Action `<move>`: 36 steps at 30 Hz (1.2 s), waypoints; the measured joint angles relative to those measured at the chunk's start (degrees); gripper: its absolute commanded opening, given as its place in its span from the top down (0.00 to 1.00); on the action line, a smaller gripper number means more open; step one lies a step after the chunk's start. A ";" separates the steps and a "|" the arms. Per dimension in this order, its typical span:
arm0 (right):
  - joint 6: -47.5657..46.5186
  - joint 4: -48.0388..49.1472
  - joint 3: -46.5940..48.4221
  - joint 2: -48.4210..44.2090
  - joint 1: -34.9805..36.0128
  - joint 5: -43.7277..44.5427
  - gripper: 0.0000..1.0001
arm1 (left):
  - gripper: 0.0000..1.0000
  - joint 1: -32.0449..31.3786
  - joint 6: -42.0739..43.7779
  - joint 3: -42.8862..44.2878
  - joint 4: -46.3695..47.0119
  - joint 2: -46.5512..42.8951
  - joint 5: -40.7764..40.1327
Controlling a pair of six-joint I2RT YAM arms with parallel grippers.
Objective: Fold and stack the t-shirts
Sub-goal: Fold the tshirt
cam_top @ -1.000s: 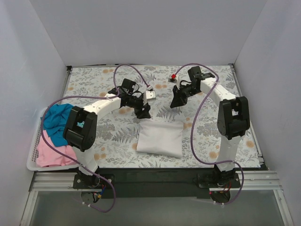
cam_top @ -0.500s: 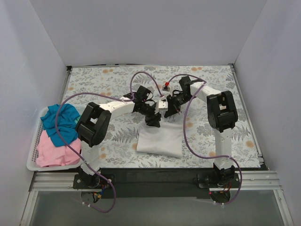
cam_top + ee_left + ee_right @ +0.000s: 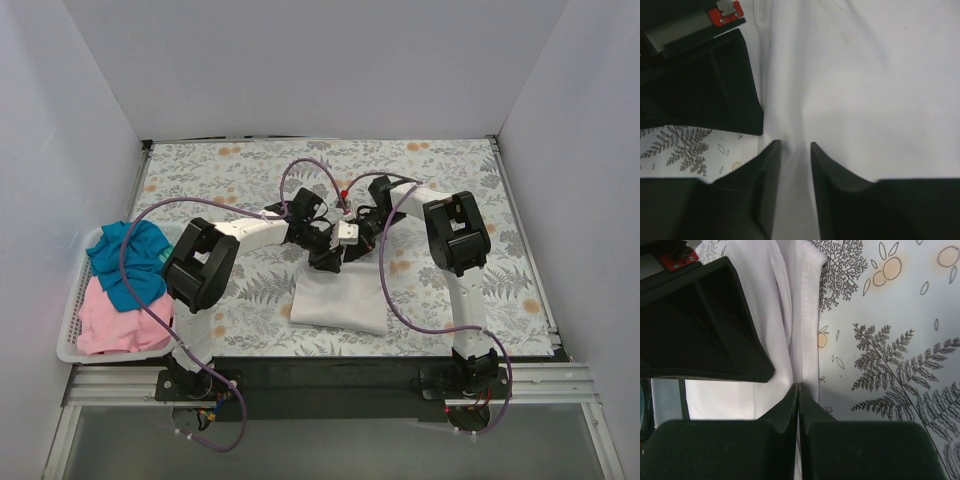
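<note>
Jaws of the right gripper point(image 3: 798, 386) are clenched flat on the hem of the white shirt point(image 3: 340, 300). The left gripper point(image 3: 795, 145) is partly open at a fold beside it, at the shirt's 12 o'clock edge. This shirt lies partly folded mid-table. The blue shirt point(image 3: 125, 260) and the pink shirt point(image 3: 110, 325) lie unfolded in the basket point(image 3: 68, 348) at 9 o'clock.

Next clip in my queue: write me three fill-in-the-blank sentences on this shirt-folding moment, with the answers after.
1. The left end effector and right end effector are both at the white t-shirt's edge facing ___ from the arm bases.
2. The teal-blue t-shirt and pink t-shirt lie in the ___.
3. That container sits at the table's ___ edge.
Missing words: away; basket; left.
</note>
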 measured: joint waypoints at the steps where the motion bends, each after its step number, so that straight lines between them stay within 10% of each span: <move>1: -0.17 0.00 0.02 0.39 0.17 0.00 0.99 | 0.62 -0.07 -0.22 -0.04 0.04 0.00 -0.39; 20: -3.32 -0.68 0.09 0.81 1.01 -0.92 0.99 | 0.49 -0.39 -2.10 -4.46 8.44 -0.15 -5.70; 36: -4.94 -1.73 0.09 0.98 1.16 -1.33 0.99 | 1.00 -0.39 -1.62 -6.23 10.49 -3.28 -3.87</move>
